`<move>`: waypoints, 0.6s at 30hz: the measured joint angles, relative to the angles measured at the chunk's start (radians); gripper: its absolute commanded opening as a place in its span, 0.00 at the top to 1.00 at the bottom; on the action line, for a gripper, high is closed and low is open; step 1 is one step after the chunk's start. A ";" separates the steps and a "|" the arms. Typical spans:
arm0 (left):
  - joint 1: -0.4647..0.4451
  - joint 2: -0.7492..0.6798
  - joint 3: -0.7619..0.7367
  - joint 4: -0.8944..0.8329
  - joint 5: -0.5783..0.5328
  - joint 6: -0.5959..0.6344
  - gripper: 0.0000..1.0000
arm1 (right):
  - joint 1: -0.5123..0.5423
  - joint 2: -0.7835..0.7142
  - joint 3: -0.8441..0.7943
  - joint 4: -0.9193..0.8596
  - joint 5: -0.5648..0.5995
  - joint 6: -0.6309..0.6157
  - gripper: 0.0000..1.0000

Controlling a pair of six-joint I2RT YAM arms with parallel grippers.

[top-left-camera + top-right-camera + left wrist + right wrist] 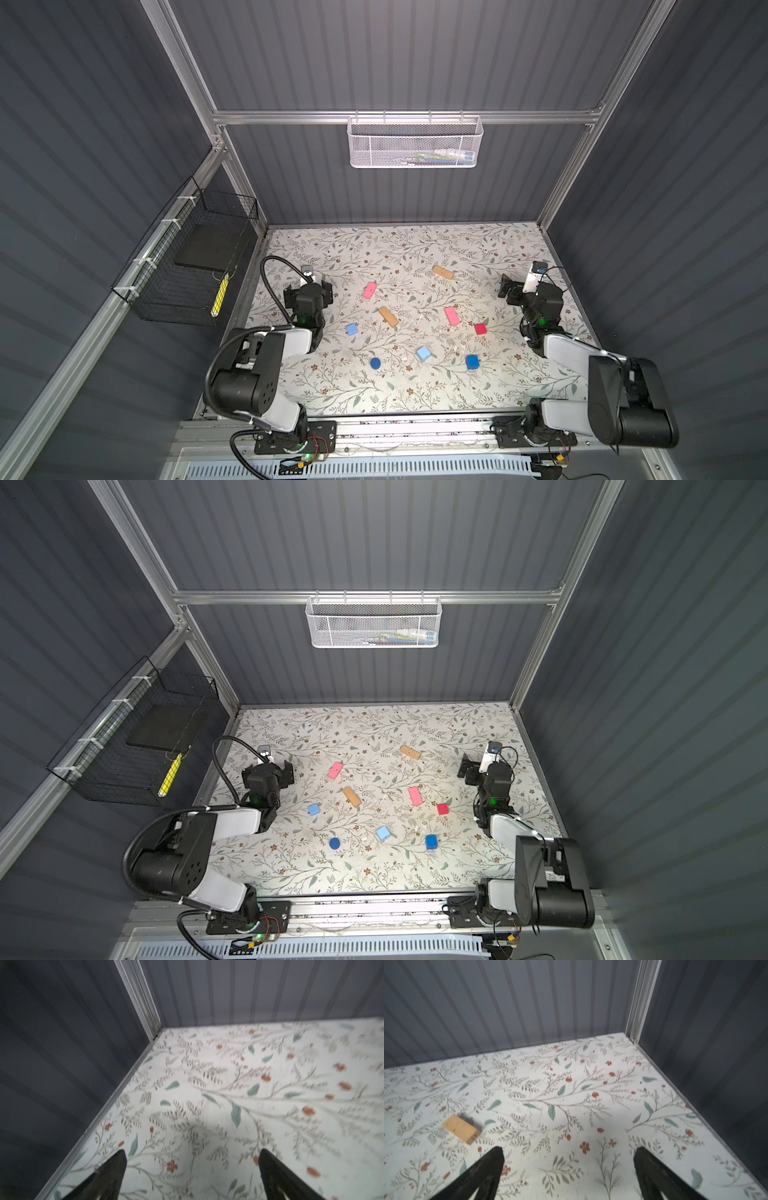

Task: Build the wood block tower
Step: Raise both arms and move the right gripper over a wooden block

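You have nine wood blocks [382, 833] lying singly on the floral table [415, 249], none touching another.

There are two tan ones. Take the middle tan oblong [388, 316] as your mark; the second tan oblong [443, 272] lies behind it, to the right.

There are two pink ones: a pink oblong [369, 290] just behind-left of the mark, and the other pink oblong [452, 316] to its right.

The one red cube [480, 329] sits further right.

There are three blue ones: a blue cube [352, 329] to the left of the mark, a pale blue cube [423, 353] in front-right of it, and a darker blue cube [472, 361] beyond that.

The one dark blue disc [375, 363] lies in front of the mark.

Only the right wrist view shows dark marks on the second tan oblong's end face. The left wrist view shows bare table — blurred.

The left gripper [192, 1169] and the right gripper [569, 1167] are well to either side of the mark. Both have their fingers spread wide and hold nothing.
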 measured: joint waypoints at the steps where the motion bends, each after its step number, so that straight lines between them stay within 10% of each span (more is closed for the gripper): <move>1: 0.000 -0.036 0.033 -0.047 0.015 -0.001 0.08 | 0.001 -0.027 0.043 -0.063 -0.002 0.008 0.01; 18: -0.145 -0.130 0.520 -0.718 0.277 -0.307 0.13 | 0.340 0.074 0.586 -0.861 0.087 0.266 0.06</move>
